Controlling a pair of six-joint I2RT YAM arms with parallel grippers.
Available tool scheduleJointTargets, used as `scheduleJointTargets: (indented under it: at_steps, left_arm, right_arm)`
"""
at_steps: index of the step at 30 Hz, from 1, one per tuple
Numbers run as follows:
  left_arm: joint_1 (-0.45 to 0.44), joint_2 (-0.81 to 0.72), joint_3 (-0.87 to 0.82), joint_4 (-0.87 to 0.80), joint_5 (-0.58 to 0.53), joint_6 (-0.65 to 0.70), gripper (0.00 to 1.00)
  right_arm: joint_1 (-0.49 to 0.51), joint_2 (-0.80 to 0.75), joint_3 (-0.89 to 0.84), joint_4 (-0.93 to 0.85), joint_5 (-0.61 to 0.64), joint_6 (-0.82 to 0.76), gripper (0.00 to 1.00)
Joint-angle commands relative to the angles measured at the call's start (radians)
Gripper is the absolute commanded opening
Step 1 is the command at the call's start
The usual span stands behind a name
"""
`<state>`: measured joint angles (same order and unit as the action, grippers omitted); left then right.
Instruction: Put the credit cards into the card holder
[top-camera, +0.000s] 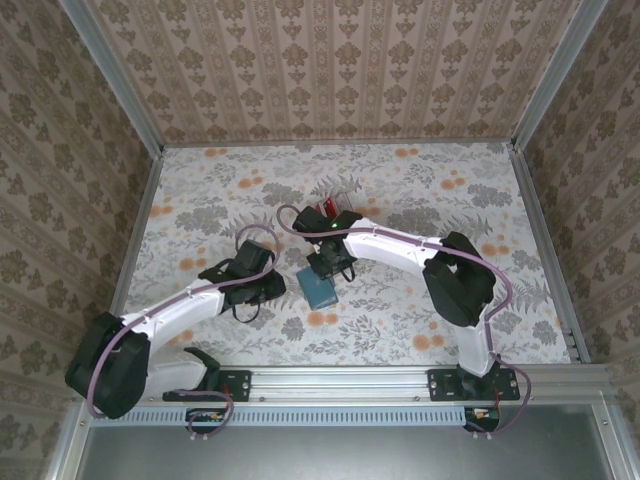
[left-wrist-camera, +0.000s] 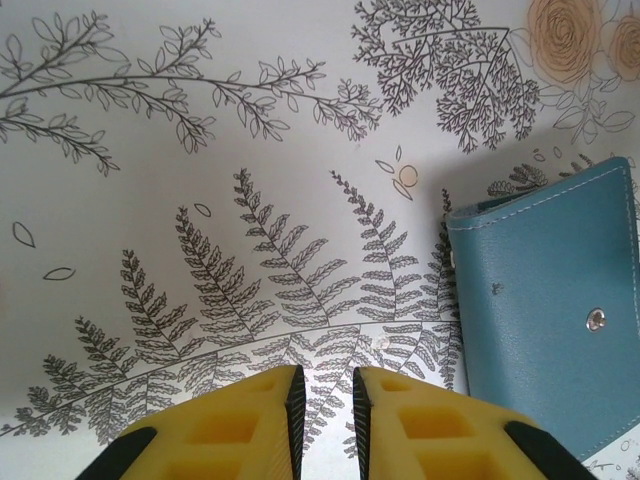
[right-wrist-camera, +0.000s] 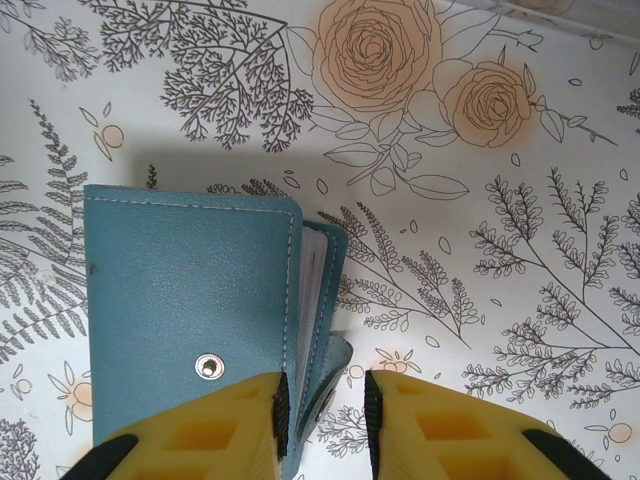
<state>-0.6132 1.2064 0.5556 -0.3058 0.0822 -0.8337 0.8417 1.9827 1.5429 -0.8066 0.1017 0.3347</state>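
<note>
Lying closed on the floral table (top-camera: 450, 200), the card holder (right-wrist-camera: 190, 300) sat just under the right gripper (right-wrist-camera: 323, 400), whose jaws straddled its loose opening edge, likely to lift the cover for the cards; pinching the flap or merely bracketing it, could not tell. Left gripper (left-wrist-camera: 326, 390) hung beside the holder's far side, fingers nearly together with a slim gap, nothing between, probably there to steady it. Red credit cards (top-camera: 325, 211) lay beyond the right arm, mostly hidden, count unreadable
</note>
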Motion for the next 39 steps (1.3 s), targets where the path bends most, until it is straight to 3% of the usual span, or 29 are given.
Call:
scheduleJointTargets:
  at_steps: [1, 11, 21, 39]
  left_arm:
    - [0.006, 0.015, -0.008, 0.01, 0.015, 0.027, 0.23]
    - [0.006, 0.018, -0.016, 0.016, 0.014, 0.025, 0.23]
    - [0.006, 0.08, -0.012, 0.062, 0.034, 0.021, 0.23]
    - [-0.067, 0.312, 0.136, 0.14, 0.058, 0.024, 0.2]
  right_arm:
    - [0.007, 0.028, 0.03, -0.05, 0.032, -0.012, 0.28]
    - [0.007, 0.02, 0.036, -0.052, 0.052, -0.01, 0.17]
    - [0.006, -0.022, -0.005, -0.013, -0.026, -0.001, 0.07]
    - [0.007, -0.08, -0.146, 0.165, -0.153, 0.068, 0.03]
